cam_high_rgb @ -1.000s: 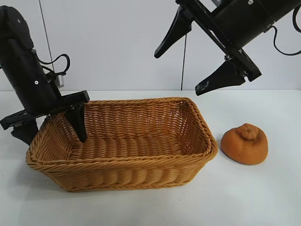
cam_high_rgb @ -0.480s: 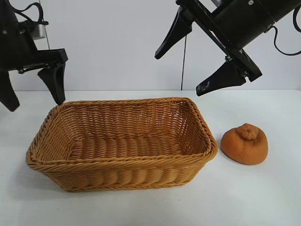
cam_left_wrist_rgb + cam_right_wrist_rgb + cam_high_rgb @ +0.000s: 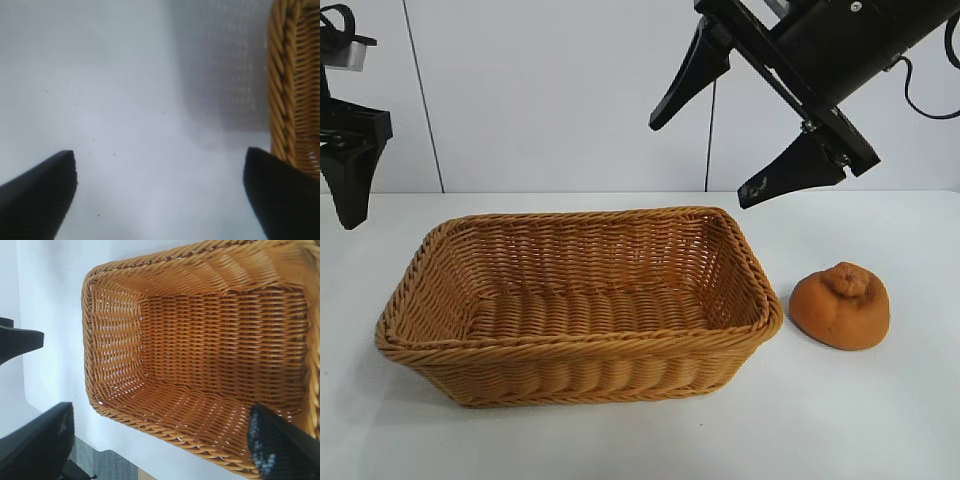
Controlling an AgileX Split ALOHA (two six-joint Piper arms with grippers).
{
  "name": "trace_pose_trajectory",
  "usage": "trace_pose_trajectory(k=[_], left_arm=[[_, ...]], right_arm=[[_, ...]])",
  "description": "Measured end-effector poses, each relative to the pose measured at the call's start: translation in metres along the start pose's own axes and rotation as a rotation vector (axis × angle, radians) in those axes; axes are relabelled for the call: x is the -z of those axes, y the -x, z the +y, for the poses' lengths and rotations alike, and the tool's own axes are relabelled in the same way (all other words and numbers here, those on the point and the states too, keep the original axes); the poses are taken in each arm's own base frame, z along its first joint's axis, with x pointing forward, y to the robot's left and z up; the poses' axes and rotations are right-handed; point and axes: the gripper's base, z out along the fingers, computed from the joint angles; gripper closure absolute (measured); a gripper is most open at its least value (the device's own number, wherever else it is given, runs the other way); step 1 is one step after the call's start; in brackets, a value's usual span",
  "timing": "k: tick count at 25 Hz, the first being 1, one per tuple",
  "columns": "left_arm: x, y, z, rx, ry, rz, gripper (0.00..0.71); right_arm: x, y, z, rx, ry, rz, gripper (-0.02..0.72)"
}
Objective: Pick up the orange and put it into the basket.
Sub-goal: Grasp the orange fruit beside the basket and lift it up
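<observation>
— So how did the pincers stand?
— Left gripper (image 3: 160, 192) and right gripper (image 3: 715, 135) both gaped wide, empty, black wedge fingers.
— The orange (image 3: 840, 306)?
— Wrinkled, matte, on the table (image 3: 880, 420) beside the woven basket (image 3: 580, 375).

Matte black arms with tapered wedge fingers (image 3: 795, 168) (looping black cables).

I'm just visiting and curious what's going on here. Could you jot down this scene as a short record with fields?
orange: on the table, right of the basket, not touching it, not held
basket: on the table, nothing in it
left gripper: open, raised beyond the basket's left end, holding nothing
right gripper: open, tilted, high above the basket's right end, holding nothing
table: white
task status: orange not yet picked up
</observation>
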Motion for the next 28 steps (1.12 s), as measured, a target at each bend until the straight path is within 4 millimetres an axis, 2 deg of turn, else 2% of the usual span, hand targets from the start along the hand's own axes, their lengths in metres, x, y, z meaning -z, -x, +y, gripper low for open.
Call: trace_pose_trajectory(k=[7, 12, 16, 21, 28], left_arm=[[0.022, -0.010, 0.043, 0.105, 0.006, -0.058, 0.065], [0.045, -0.035, 0.040, 0.126, -0.045, -0.100, 0.065], [0.061, -0.075, 0.036, 0.122, -0.070, -0.126, 0.065], [0.079, -0.144, 0.032, 0.112, -0.063, -0.193, 0.065], [0.073, -0.234, 0.024, 0.109, -0.058, -0.341, 0.065]], right_arm=[[0.000, 0.000, 0.000, 0.000, 0.001, 0.003, 0.062], [0.000, -0.001, 0.000, 0.001, 0.001, 0.007, 0.062], [0.000, -0.002, 0.000, 0.001, 0.003, 0.018, 0.062], [0.000, -0.004, 0.000, 0.004, 0.004, 0.042, 0.062], [0.000, -0.006, 0.001, 0.006, 0.007, 0.065, 0.062]])
